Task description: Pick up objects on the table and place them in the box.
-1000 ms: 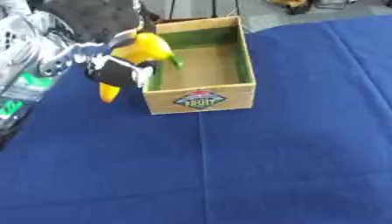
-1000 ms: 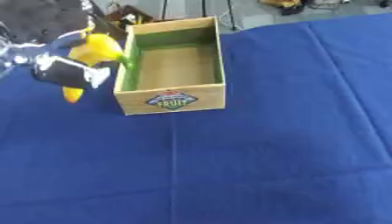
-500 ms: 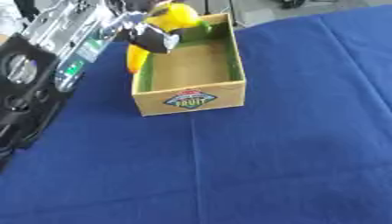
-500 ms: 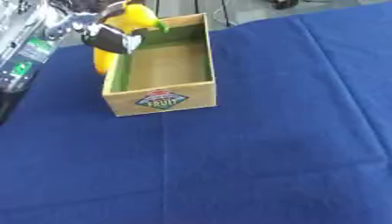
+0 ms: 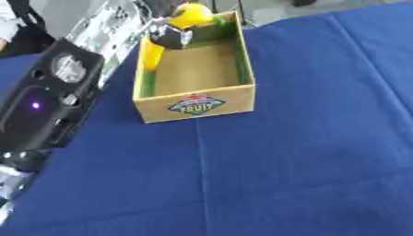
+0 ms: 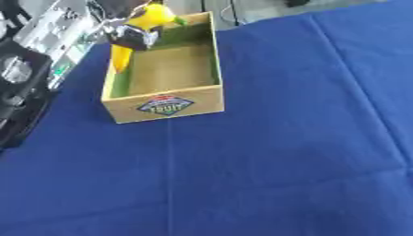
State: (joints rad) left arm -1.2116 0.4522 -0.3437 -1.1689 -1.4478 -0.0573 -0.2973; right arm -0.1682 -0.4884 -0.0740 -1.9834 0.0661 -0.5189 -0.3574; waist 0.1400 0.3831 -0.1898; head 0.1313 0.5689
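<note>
Over the far left corner of the cardboard fruit box [image 5: 196, 104], the robot's left hand [image 5: 168, 33] has its fingers curled round a yellow banana-like fruit [image 5: 187, 14]. Its rounded upper end sits above the box's back corner, while its long lower end hangs down along the left wall [image 5: 145, 73], seemingly right over that rim and not clearly inside. The box stands open-topped on the blue-covered counter [image 5: 306, 152], its floor bare as far as can be seen. The right hand shows in neither view.

The main risk, as I judge it, comes from that overlap with the wall. If the fingers let go now, the fruit's lower tip could catch on the rim and tip outward onto the cloth beside the box, not into it. A release made further toward the box's middle would avoid this.

A second risk is the box itself: it looks light, and the hand or the bulky black forearm [image 5: 44, 103] along the left side lies near it, so a sideways nudge could shift or tilt it.

Finally, the fruit is short compared with the box's width, so dropped crosswise it should fit between the walls and settle on the floor.
</note>
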